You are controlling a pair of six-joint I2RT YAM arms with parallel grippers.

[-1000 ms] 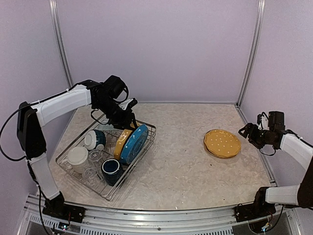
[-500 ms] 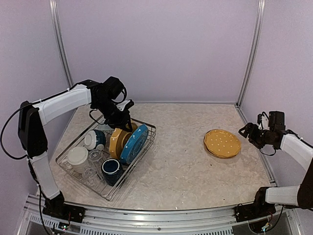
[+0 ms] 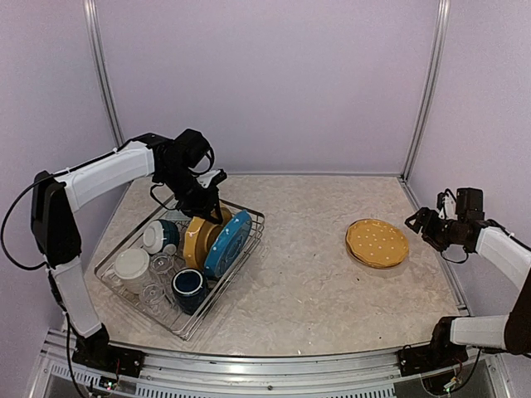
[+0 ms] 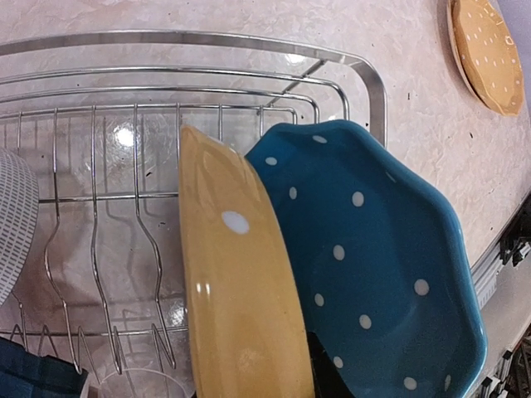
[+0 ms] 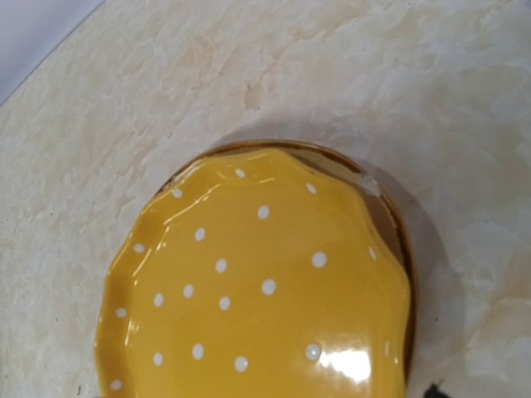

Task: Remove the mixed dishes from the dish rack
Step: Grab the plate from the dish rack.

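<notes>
My left gripper (image 3: 207,200) sits at the top edge of the yellow plate (image 4: 236,298), which stands upright in the rack (image 3: 250,218) just beside the blue plate (image 4: 373,265). My fingers are clamped on it. My right gripper (image 3: 421,229), fingers apart, hovers near the dotted plate (image 5: 257,290) lying flat on the table (image 3: 307,274).

White arm shells (image 3: 104,176), black joints (image 3: 189,149), apparently black cables (image 3: 10,217)
</notes>
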